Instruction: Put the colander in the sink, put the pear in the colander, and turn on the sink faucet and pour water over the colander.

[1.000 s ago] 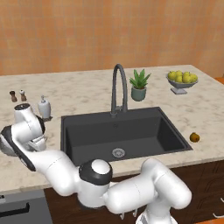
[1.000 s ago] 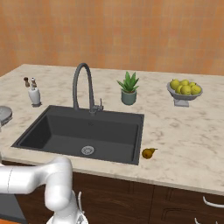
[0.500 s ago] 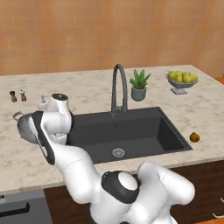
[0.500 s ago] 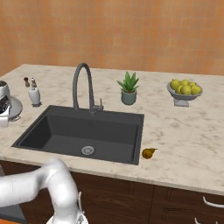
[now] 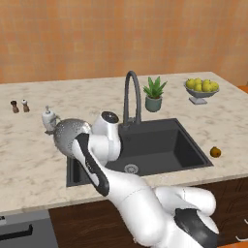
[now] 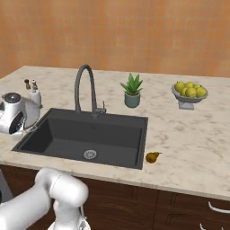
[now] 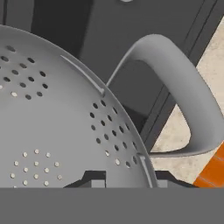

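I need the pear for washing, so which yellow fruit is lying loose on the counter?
The small yellow-orange pear by the dark sink's right rim; the other yellow-green fruits sit piled in the grey pedestal bowl.

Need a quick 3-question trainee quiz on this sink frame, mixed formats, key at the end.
1. True or false: the colander already sits on the floor of the sink.
2. Where does the pear lie? A) in the sink B) on the counter by the sink's right edge C) in the fruit bowl
3. Fill in: no water runs from the ______.

Key
1. False: the gripper holds it up at the sink's left end.
2. B
3. faucet
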